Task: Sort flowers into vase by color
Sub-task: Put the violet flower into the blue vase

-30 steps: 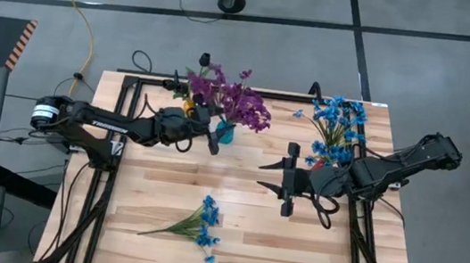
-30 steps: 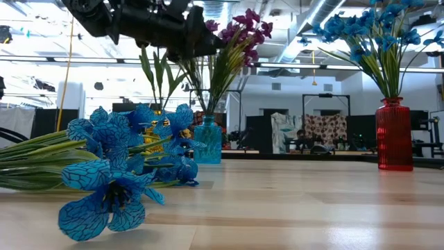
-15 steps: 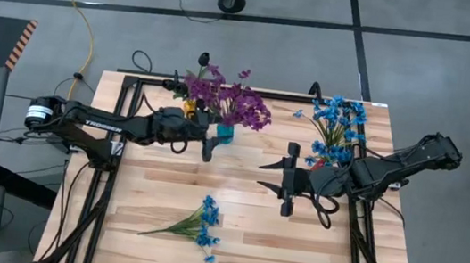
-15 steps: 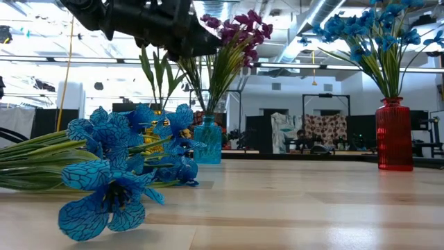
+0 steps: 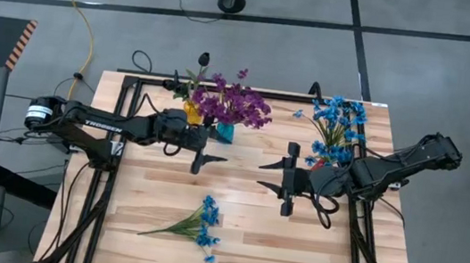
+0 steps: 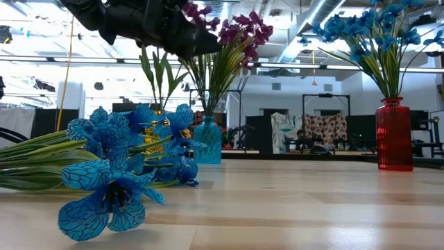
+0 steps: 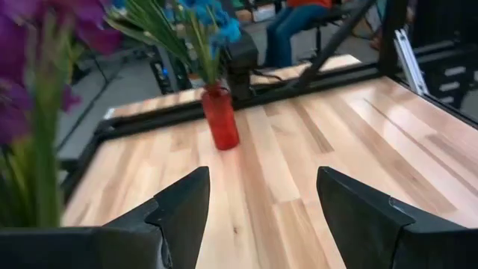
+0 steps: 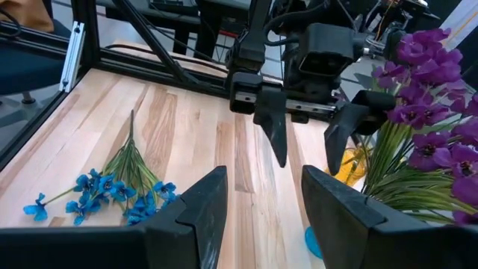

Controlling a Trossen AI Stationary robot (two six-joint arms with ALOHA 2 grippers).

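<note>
A blue flower sprig [image 5: 196,226] lies flat on the table near the front edge, seen close up in the low view [image 6: 118,173]. Purple flowers [image 5: 234,104] stand in a teal vase [image 6: 207,142]. Blue flowers [image 5: 337,117] stand in a red vase [image 6: 393,135]. A dark flower [image 5: 205,59] stands in a yellow vase [image 5: 192,113]. My left gripper [image 5: 210,163] hangs open and empty just in front of the teal vase, fingers toward the table's right [image 7: 261,217]. My right gripper [image 5: 264,175] faces it, open and empty [image 8: 261,217].
The three vases stand in a row along the table's far side. Black frame rails [image 5: 118,135] run along the table's left, right and far edges. Bare wood lies between the two grippers and around the lying sprig.
My left gripper has drawn back from the teal vase toward the table's near edge and turned its wrist, so its fingers now point toward the table's right. It stayed open. The purple flowers have swung back toward the left and bunched more upright.
</note>
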